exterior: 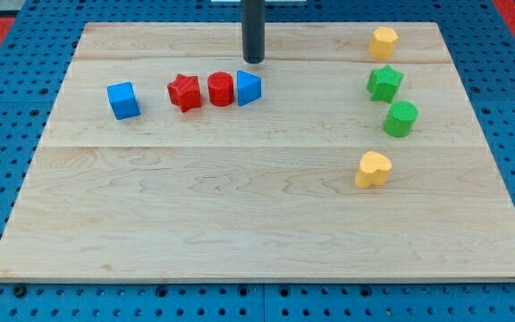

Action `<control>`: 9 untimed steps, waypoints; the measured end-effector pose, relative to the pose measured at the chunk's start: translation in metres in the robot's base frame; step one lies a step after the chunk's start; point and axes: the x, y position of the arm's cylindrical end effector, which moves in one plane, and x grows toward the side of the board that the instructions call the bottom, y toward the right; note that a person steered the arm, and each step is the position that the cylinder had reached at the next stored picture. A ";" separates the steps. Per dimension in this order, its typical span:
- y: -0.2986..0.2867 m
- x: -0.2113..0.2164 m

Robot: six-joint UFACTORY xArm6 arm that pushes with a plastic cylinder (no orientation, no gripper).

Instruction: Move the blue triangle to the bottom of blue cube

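The blue triangle [248,88] lies in the upper middle of the wooden board [240,215]. The blue cube [123,100] sits toward the view's left, at about the same height. Between them stand a red star [184,92] and a red cylinder [220,88]; the cylinder stands just left of the triangle. My tip [254,61] comes down from the view's top and sits just above the triangle, slightly to its right, with a small gap.
On the view's right stand a yellow block [384,41] near the top edge, a green star [384,83], a green cylinder [401,118] and a yellow heart [373,169]. Blue pegboard surrounds the board.
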 end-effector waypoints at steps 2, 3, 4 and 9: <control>-0.006 0.052; -0.023 0.093; -0.052 0.124; -0.056 0.164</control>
